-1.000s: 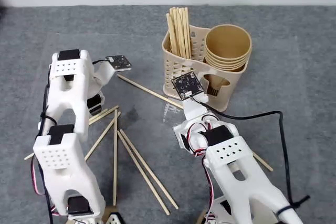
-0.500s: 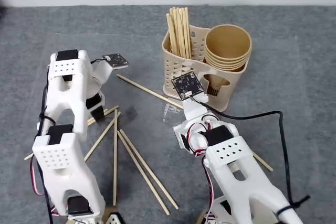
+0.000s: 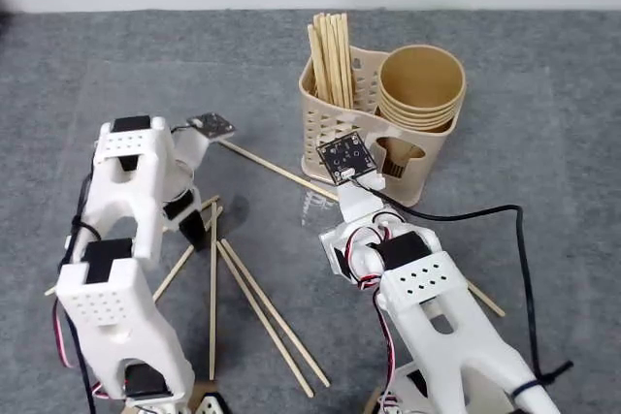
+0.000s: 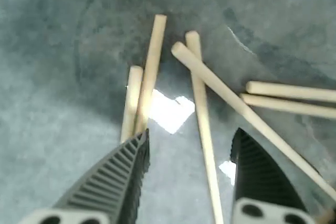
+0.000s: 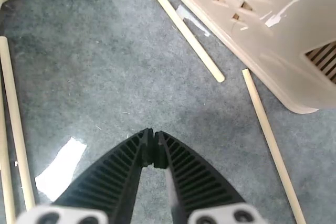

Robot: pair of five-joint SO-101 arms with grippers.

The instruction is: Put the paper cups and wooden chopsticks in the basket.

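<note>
Chopstick [image 4: 197, 77] btwn left end effector [image 4: 190, 134], spread wide

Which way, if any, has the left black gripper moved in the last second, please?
Yes: the left gripper lowered toward the loose wooden chopsticks lying on the grey mat.

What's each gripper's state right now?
Left gripper: open, holding nothing, a wooden chopstick lying between its jaws.
Right gripper: shut, empty.

Pale matt wooden chopsticks [image 3: 263, 317], smooth plastic basket [image 3: 325, 128] (perforated walls), brown paper cups [image 3: 422, 79], rough grey mat [image 3: 543, 191].
</note>
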